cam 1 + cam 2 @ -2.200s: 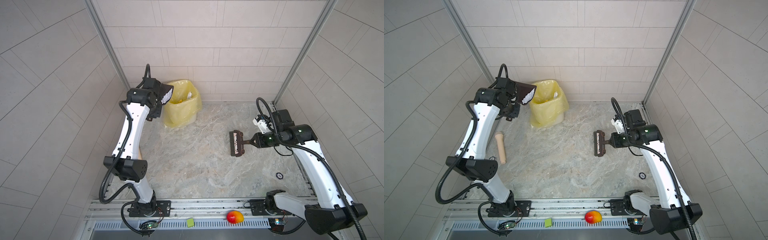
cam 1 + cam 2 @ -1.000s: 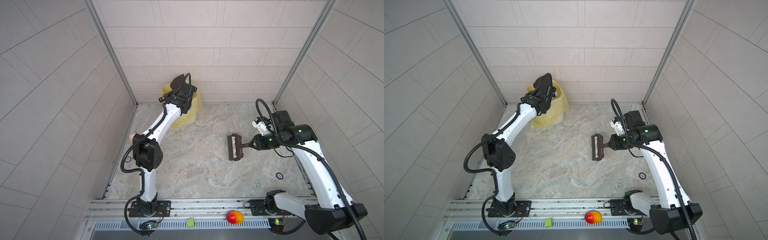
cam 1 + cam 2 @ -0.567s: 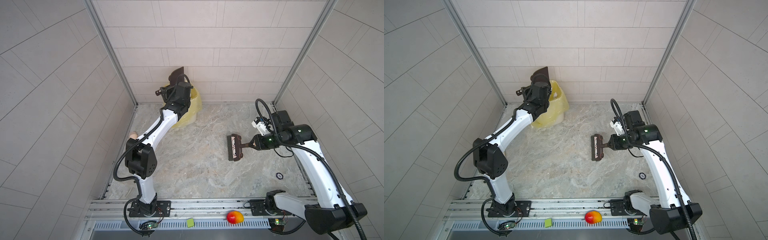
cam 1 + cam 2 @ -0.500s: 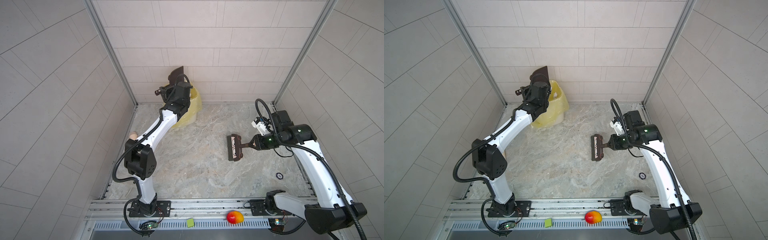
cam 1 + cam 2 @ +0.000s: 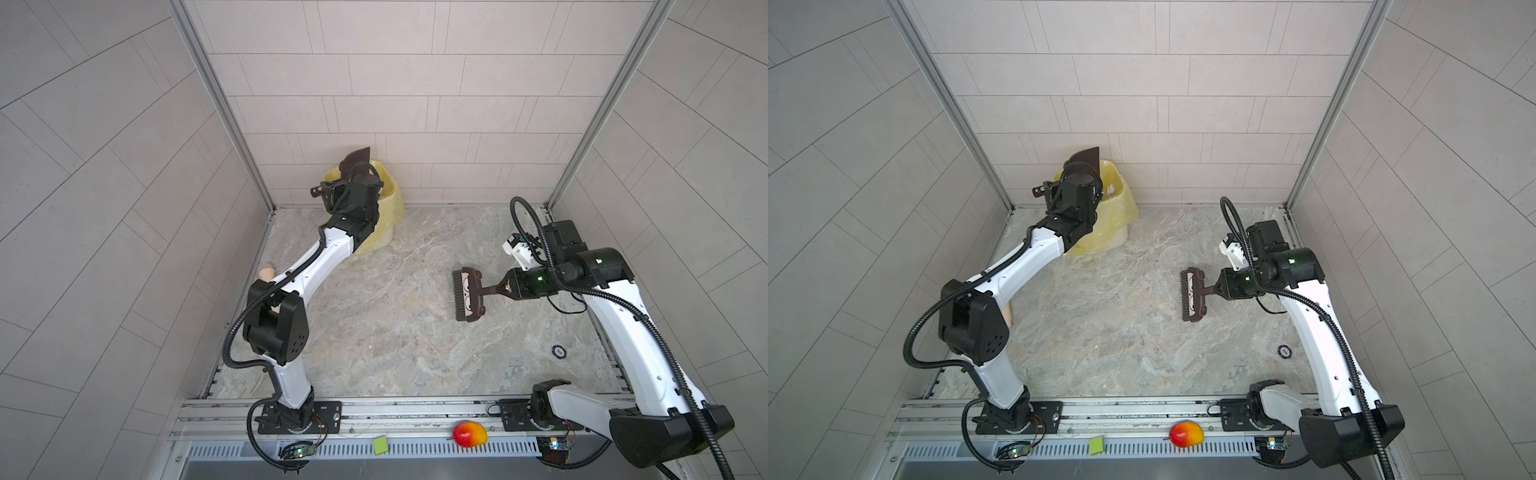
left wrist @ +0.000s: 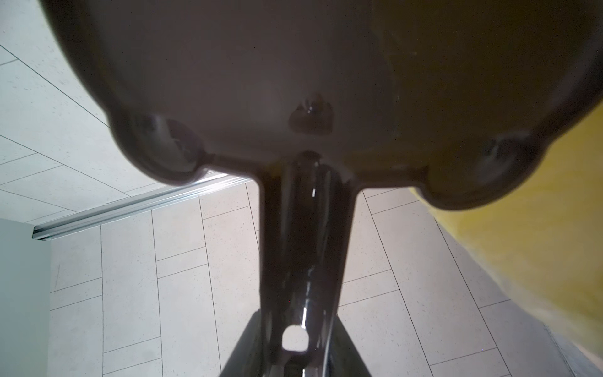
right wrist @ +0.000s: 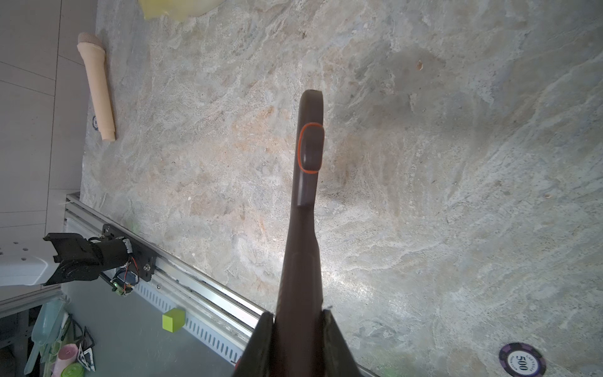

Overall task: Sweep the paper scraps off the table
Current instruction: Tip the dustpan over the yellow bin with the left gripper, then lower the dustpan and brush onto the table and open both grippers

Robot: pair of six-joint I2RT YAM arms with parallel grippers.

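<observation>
Two clenched hands: left hand (image 6: 293, 354) holds the dustpan (image 5: 356, 156) upended over the bin (image 5: 390, 199), upper centre; right hand (image 7: 297, 341) holds the brush (image 5: 467, 295); unseen scraps, judged light and flimsy, suit sweeping, not pinching.

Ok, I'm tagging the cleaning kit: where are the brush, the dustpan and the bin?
brush (image 5: 468, 296): in a top view, back of its head.
dustpan (image 5: 358, 157): in a top view, its raised scoop.
bin (image 5: 391, 205): in a top view, its yellow outer wall.
</observation>
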